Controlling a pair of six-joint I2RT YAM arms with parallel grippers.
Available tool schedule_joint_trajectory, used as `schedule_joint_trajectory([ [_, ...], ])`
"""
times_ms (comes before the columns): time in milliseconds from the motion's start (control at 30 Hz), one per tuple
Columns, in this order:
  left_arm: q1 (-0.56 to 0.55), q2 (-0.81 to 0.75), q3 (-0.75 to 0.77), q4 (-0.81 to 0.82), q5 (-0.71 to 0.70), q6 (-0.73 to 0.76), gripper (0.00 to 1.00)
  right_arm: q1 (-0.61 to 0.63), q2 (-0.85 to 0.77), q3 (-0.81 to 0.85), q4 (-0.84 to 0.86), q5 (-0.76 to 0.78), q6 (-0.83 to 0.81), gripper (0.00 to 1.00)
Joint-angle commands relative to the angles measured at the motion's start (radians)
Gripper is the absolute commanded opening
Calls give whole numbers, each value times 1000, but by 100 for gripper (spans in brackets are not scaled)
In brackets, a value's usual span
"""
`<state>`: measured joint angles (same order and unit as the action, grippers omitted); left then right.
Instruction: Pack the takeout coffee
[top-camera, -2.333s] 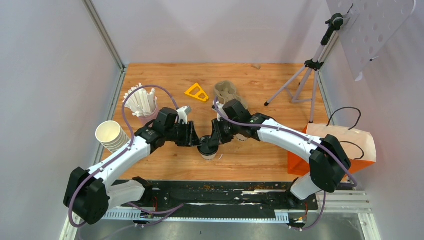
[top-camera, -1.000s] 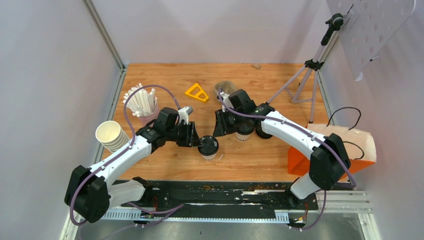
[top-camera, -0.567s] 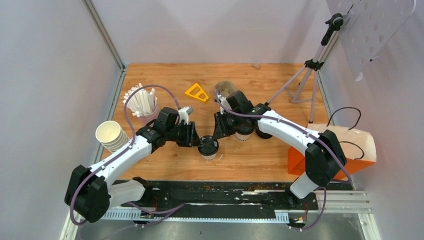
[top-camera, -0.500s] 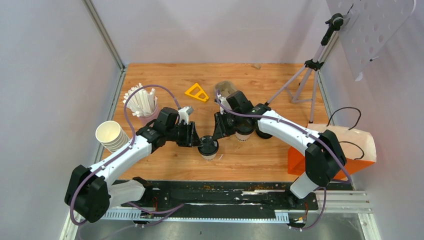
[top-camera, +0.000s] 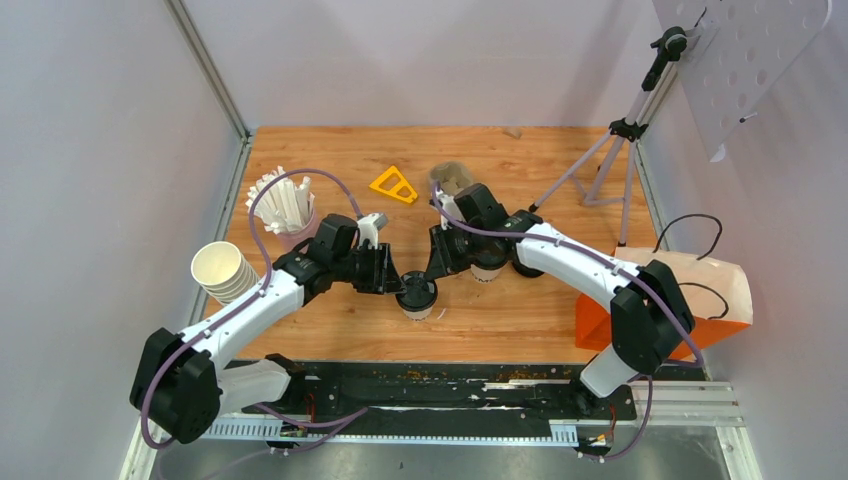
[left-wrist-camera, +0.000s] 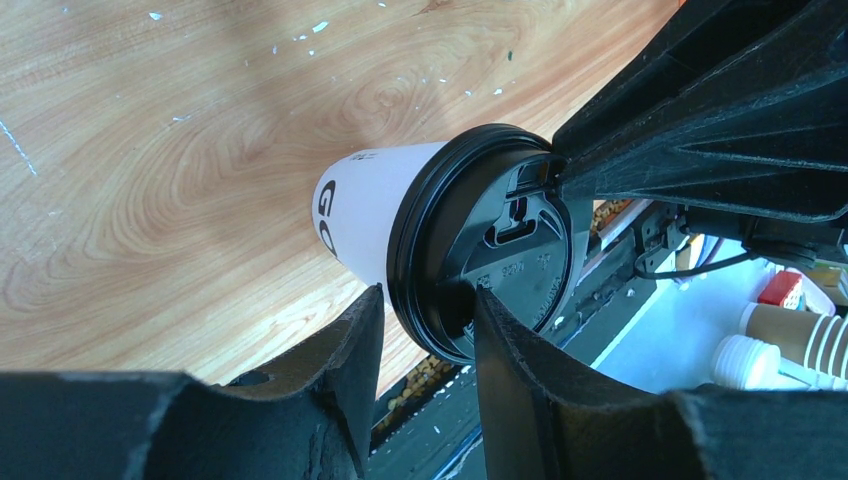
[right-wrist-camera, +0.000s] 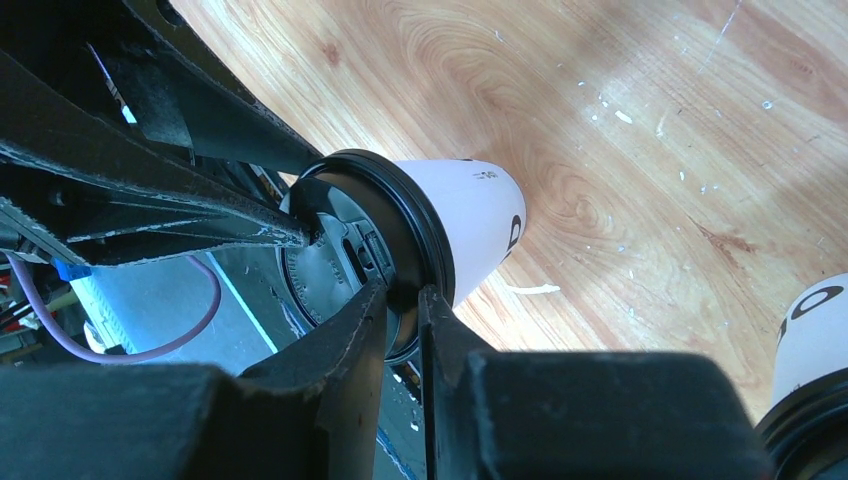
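Far left, a tilted stack of lidless cream paper cups (top-camera: 222, 272) at the edge of the wooden table (top-camera: 330, 330). In comes the left gripper (left-wrist-camera: 425, 302), jaws pinching the rim of the small white paper cup with a round black plastic lid (top-camera: 416, 294), upright near the front edge. Opposite, the right gripper (right-wrist-camera: 402, 297) nips that same rim, jaws almost closed. Just right, another lidded white cup (right-wrist-camera: 815, 325).

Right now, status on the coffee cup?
Left gripper and right gripper both pinching lid rim. Cup upright on table, not packed. Second cup close beside.
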<state>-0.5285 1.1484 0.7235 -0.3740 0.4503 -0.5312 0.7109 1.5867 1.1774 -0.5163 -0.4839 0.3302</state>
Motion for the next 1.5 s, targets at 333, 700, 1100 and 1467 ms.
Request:
schedule_joint_trajectory([
  [333,5,68,-4,-77,-81,59,45,-37,10,-145,67,74,-57,18],
  [700,3,43,-59,-66,-53,2,43,-50,34,-168,104,41,-79,18],
  [1100,2,-94,-147,214,56,-211,54,-51,40,-11,82,-51,-97,38],
  [1467,4,-113,-35,62,-16,-136,69,-51,-42,50,-34,0,-61,53],
])
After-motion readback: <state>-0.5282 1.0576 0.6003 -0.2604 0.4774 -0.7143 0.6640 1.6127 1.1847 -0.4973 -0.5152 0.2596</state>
